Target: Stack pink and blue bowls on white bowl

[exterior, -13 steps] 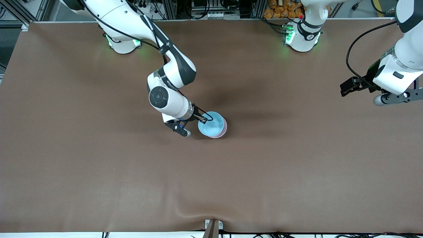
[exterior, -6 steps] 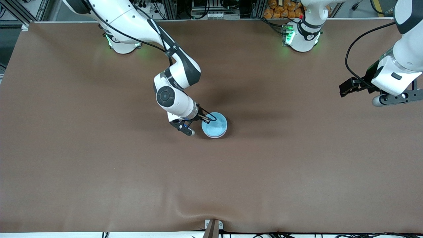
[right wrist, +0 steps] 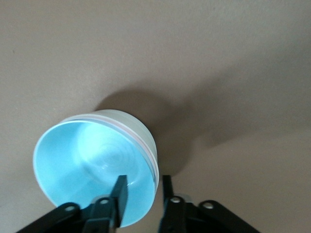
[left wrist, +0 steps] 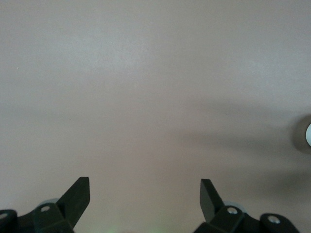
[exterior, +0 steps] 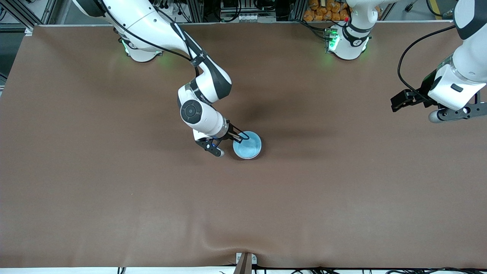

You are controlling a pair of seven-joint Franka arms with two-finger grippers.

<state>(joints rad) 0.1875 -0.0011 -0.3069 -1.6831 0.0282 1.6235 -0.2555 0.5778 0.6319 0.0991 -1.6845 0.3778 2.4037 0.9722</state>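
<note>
Nearly finished, the blue bowl [exterior: 247, 145] sat nested in the pink bowl [right wrist: 144, 141] and white bowl [right wrist: 131, 121] mid-desk. The right pincer [exterior: 235, 137] straddled its rim, fingers slightly apart, not withdrawn. The left pincer [left wrist: 145, 195] waited wide open.

Three bowls sit nested in one stack near the middle of the tabletop [exterior: 114, 198]: the blue bowl [exterior: 247, 145] on top, the pink bowl [right wrist: 144, 143] showing only as a thin rim line just under it, and the white bowl [right wrist: 138, 127] at the bottom, resting on the tabletop. The right tool [exterior: 236, 137] is down at the stack's rim, on the side toward the right arm's end, one finger inside the blue bowl and one outside the stack's wall, with a gap to the rim. The left tool [exterior: 451, 113] waits over the left arm's end, well apart from the stack, fingers spread over bare tabletop.
</note>
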